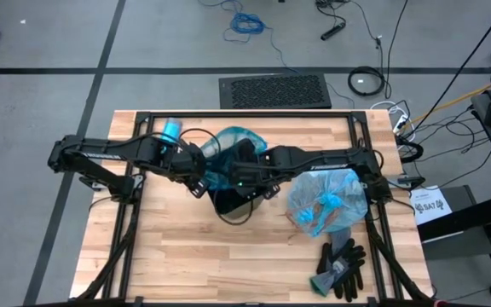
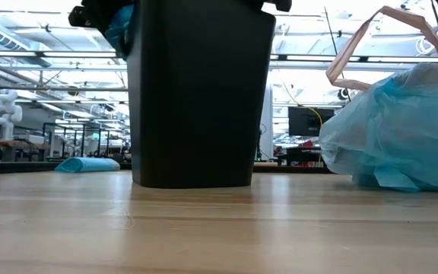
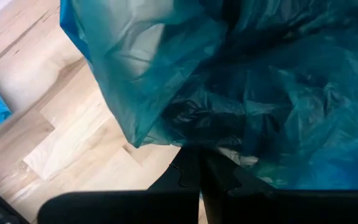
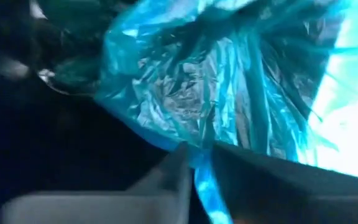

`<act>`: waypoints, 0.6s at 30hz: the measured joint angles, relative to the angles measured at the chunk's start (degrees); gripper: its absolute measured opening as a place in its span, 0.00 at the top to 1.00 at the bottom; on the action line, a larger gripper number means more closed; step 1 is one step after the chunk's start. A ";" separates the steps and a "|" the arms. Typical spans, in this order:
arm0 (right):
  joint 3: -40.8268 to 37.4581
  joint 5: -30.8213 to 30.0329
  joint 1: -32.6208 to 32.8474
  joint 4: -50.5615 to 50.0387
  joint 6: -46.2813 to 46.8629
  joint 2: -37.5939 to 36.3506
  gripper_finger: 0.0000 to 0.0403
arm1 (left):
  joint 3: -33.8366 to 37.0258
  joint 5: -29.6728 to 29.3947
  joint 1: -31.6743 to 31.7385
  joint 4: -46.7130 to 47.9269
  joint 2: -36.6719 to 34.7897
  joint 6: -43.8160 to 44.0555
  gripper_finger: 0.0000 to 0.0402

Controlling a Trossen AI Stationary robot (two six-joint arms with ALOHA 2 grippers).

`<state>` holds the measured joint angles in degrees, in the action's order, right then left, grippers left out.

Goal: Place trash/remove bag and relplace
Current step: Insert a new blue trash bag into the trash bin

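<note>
Wooden table (image 1: 186,256), both arms reaching inward, end effectors (image 1: 201,175) pinching liner (image 1: 237,141)

Both arms and the black plastic bin (image 1: 228,200) with its blue liner (image 1: 233,145) crowd the tabletop's (image 1: 177,256) centre. A filled pale-blue bag (image 1: 326,200) and black-grey gloves (image 1: 343,266) block the right edge; the front-left corner lies open.

A robotics lab or workshop: a wooden table (image 1: 186,256) on a grey floor strewn with cables (image 1: 247,23), while beyond its far edge stand monitors (image 2: 305,122), ceiling strip lights and a white robot arm (image 2: 3,110).
</note>
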<state>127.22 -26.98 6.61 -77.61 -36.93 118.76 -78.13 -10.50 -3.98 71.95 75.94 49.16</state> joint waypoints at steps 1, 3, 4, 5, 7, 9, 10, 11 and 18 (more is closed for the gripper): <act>0.02 0.09 0.34 0.05 0.42 -0.09 0.92 | 0.00 0.01 -0.17 0.04 0.00 -0.02 1.00; 0.00 0.47 1.03 -0.64 1.74 -0.81 0.97 | 0.00 0.00 -0.37 0.07 0.00 -0.26 1.00; 0.00 0.43 1.32 -0.60 3.00 -1.49 0.97 | 0.00 0.00 -0.45 0.12 0.00 -0.46 1.00; 0.00 0.39 1.68 -1.00 4.49 -2.45 0.99 | 0.00 0.00 -0.58 0.15 0.00 -0.68 1.00; 0.04 0.04 2.65 -1.60 7.95 -4.41 1.00 | 0.00 0.01 -0.66 0.45 0.00 -2.18 1.00; 0.06 0.09 3.89 -1.61 12.24 -6.46 1.00 | 0.00 0.05 -0.66 0.59 0.00 -4.10 1.00; 0.07 0.26 4.49 -1.65 14.45 -7.53 1.00 | 0.00 0.11 -0.66 0.58 0.00 -5.12 1.00; 0.07 0.41 5.15 -1.57 17.01 -8.52 1.00 | 0.00 0.23 -0.66 0.67 0.00 -6.20 1.00; 0.11 3.52 10.07 0.00 36.84 -12.92 1.00 | 0.00 3.10 -0.66 0.76 0.00 -11.70 1.00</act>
<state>127.33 -23.45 16.68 -77.61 -0.09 105.84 -78.13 -7.40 -4.64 72.71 75.94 37.47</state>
